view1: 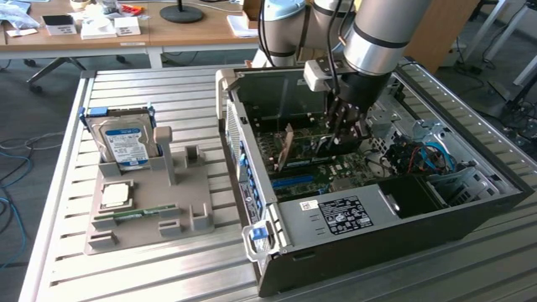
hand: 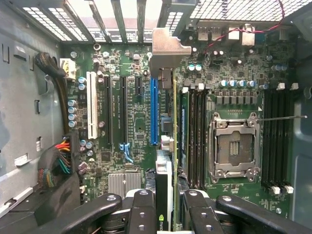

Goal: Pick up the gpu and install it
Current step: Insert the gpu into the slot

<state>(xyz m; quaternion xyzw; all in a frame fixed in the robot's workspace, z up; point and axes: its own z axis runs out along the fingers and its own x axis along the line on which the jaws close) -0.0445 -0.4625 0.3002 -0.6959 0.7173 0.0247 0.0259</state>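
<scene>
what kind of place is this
Probably a robotics lab or workshop: a robot arm holds a gpu inside an open pc case on a slatted metal table, a hard drive stands in a parts holder beside it, and cluttered desks stand behind.

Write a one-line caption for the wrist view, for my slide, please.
End effector holding the gpu edge-on over the motherboard, close to the blue slot, inside the computer case.

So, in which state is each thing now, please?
gpu: on edge, held above the motherboard
tool: shut on the gpu
computer case: side open
hard drive: upright in its holder
processor socket: empty
</scene>
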